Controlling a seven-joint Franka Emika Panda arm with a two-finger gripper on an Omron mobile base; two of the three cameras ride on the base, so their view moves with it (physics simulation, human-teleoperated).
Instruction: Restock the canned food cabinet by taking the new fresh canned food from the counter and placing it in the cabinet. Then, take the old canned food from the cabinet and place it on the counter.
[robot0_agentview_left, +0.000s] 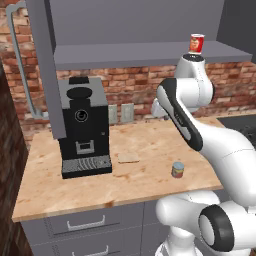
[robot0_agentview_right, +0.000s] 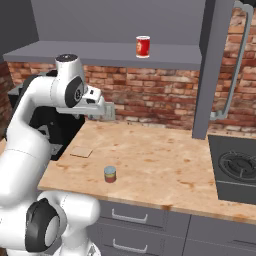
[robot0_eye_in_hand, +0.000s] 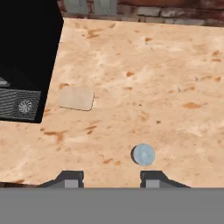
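Observation:
The new fresh canned food (robot0_agentview_left: 177, 170) (robot0_agentview_right: 110, 174) is a short yellow-orange can that stands near the front edge of the tan counter (robot0_agentview_left: 145, 142) (robot0_agentview_right: 165, 160). From above, its grey lid (robot0_eye_in_hand: 143, 154) lies just ahead of my right fingertip (robot0_eye_in_hand: 151, 178). My gripper (robot0_eye_in_hand: 111, 178) (robot0_agentview_right: 107, 111) hangs high over the counter, open, with nothing between its fingers. The old canned food (robot0_agentview_left: 197, 43) (robot0_agentview_right: 143, 47), a red can with a white rim, stands upright on the shelf board of the grey cabinet (robot0_agentview_left: 135, 54) (robot0_agentview_right: 90, 52).
A black coffee machine (robot0_agentview_left: 84, 125) (robot0_eye_in_hand: 26, 57) stands at the counter's left. A flat tan pad (robot0_agentview_left: 128, 158) (robot0_agentview_right: 81, 152) (robot0_eye_in_hand: 76, 97) lies beside it. A grey cabinet panel (robot0_agentview_left: 47, 70) (robot0_agentview_right: 210, 70) hangs down to near the counter. A dark stove (robot0_agentview_right: 235, 167) is at the right.

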